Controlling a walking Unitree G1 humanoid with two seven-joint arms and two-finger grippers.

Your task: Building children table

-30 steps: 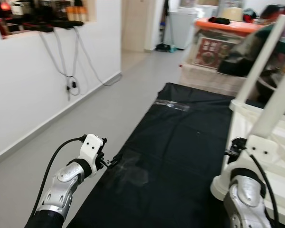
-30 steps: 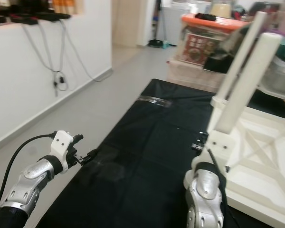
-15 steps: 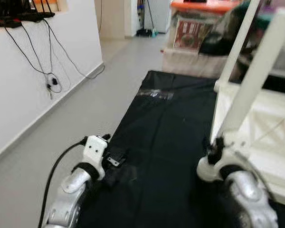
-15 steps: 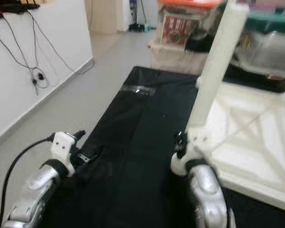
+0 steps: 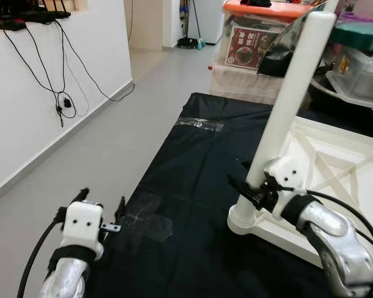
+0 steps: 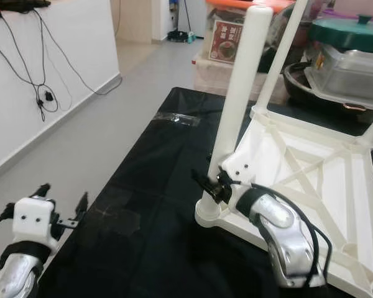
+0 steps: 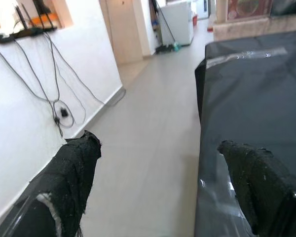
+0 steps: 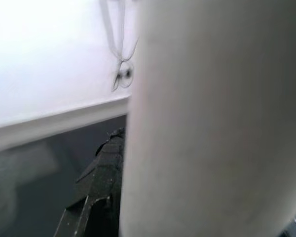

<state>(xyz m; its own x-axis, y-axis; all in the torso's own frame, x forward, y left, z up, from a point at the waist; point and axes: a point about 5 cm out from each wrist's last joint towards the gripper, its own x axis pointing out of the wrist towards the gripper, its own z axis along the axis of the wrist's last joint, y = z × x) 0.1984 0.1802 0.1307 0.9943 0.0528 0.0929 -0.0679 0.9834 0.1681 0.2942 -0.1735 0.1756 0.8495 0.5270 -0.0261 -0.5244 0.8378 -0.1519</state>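
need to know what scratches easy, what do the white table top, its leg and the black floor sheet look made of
Upside-down table top: looks like moulded white plastic, going by the cast diagonal ribs on its underside.
Table leg: smooth matte white tube, probably plastic; the right hand is at its base.
Black floor sheet: thin glossy plastic film, creased and taped.

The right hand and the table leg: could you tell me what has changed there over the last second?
The right hand has come up against the white leg near its base; the wrist view shows a finger beside the leg, though a firm grip cannot be confirmed. The left hand has risen slightly at the black sheet's edge, open and empty. The upturned table stays on the sheet; the camera itself shifted.
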